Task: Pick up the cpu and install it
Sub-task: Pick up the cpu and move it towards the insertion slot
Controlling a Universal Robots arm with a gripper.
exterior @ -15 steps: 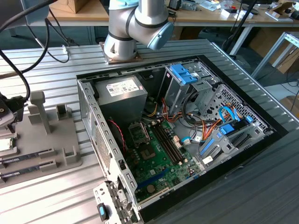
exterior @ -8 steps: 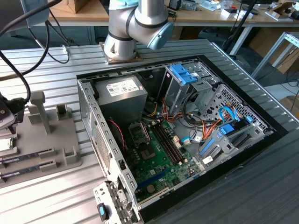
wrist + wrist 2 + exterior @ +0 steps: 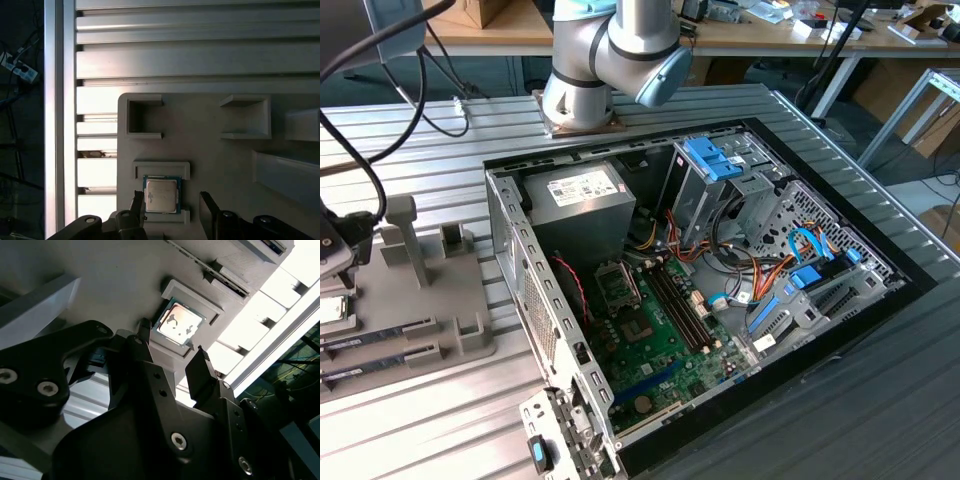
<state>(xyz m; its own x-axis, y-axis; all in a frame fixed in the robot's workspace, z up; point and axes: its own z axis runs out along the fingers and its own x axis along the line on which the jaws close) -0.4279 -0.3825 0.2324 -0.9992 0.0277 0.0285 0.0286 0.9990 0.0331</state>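
Note:
The cpu [image 3: 161, 194] is a small square chip with a pale silvery top, lying flat in a shallow pocket of a grey fixture plate [image 3: 225, 165]. In both wrist views my gripper [image 3: 172, 204] hovers just above it, open. One black fingertip [image 3: 145, 332] stands on one side of the cpu [image 3: 179, 325] and the other fingertip [image 3: 200, 360] on the opposite side, neither touching it. In the exterior view the gripper [image 3: 335, 280] is at the far left edge over the fixture. The motherboard's socket frame [image 3: 617, 285] sits inside the open computer case.
The open computer case [image 3: 500, 215] fills the middle of the ribbed metal table [image 3: 440, 430], with a power supply [image 3: 582, 195] and blue drive clips [image 3: 713, 160]. Two memory sticks [image 3: 370, 340] lie in slots on the grey fixture. Upright grey posts [image 3: 405, 235] stand nearby. Black cables [image 3: 380, 150] hang at the exterior view's left.

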